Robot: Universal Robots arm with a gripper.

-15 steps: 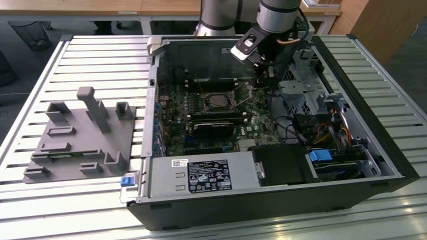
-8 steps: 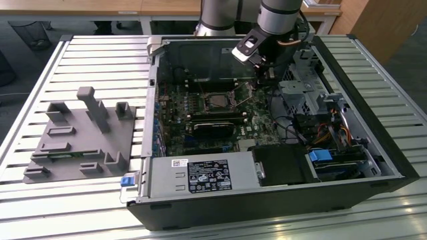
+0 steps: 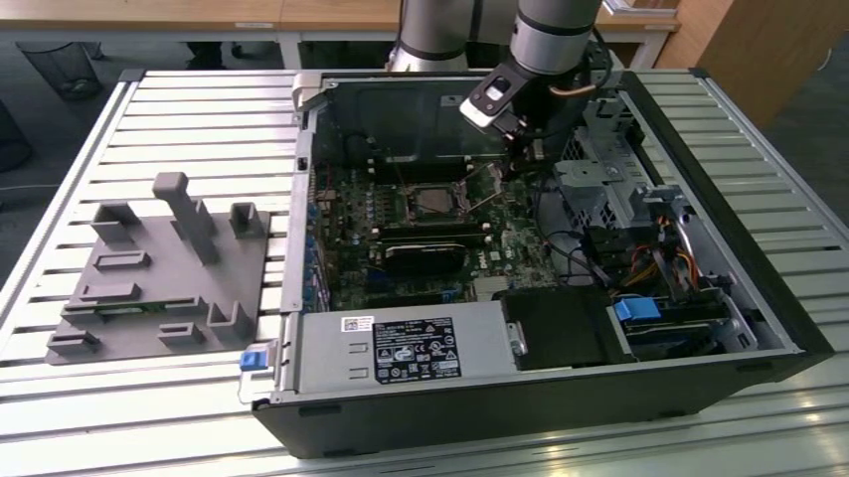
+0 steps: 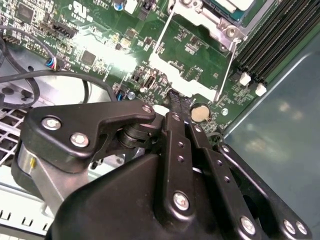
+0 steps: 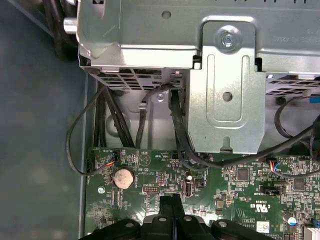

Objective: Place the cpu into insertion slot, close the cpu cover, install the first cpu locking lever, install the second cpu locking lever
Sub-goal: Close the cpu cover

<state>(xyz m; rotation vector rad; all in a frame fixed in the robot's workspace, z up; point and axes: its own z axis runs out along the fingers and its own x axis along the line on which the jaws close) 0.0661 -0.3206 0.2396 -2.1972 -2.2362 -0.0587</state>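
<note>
Sitting on slatted table (image 3: 173,109), computer case (image 3: 785,298), hand (image 3: 515,171) inside, desks (image 3: 332,12) behind

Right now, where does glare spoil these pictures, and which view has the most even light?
Second wrist view: a white glare patch on the motherboard beyond the claw. Exterior view: the slatted table shines in bright stripes along its near edge. First wrist view: the most even light, only a mild sheen on the metal bracket.

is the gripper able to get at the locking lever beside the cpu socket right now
Probably yes. The gripper hangs low over the motherboard, just beside the raised cpu cover. Only flat board parts lie between them, and no cable or bracket crosses that gap.
</note>
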